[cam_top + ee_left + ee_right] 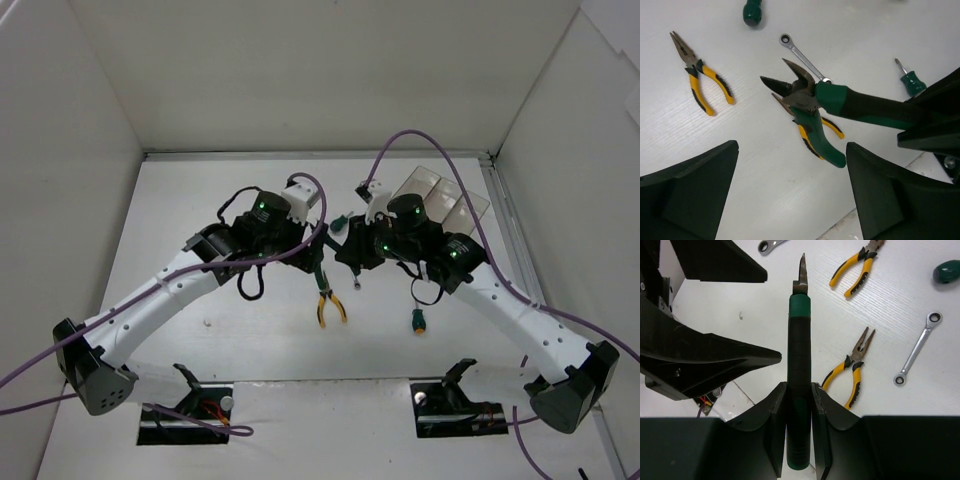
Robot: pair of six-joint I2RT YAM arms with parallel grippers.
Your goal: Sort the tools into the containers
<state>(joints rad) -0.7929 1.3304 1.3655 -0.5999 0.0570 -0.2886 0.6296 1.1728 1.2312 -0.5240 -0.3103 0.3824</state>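
My right gripper [799,385] is shut on one handle of the green-handled pliers [799,335] and holds them above the table, nose pointing away. In the left wrist view the same pliers [815,100] hang mid-frame, jaws apart, with the second handle drooping. My left gripper [790,147] is open and empty, facing these pliers from close by. On the table lie two yellow-handled pliers [857,267] [850,367], two silver wrenches [917,347] [770,245] and two green screwdrivers [752,12] [912,82]. The clear containers [440,195] stand behind the right arm.
White walls close in the table on three sides. In the top view one pair of yellow pliers [330,305] and a screwdriver [418,320] lie in front of the arms. Purple cables loop over both arms.
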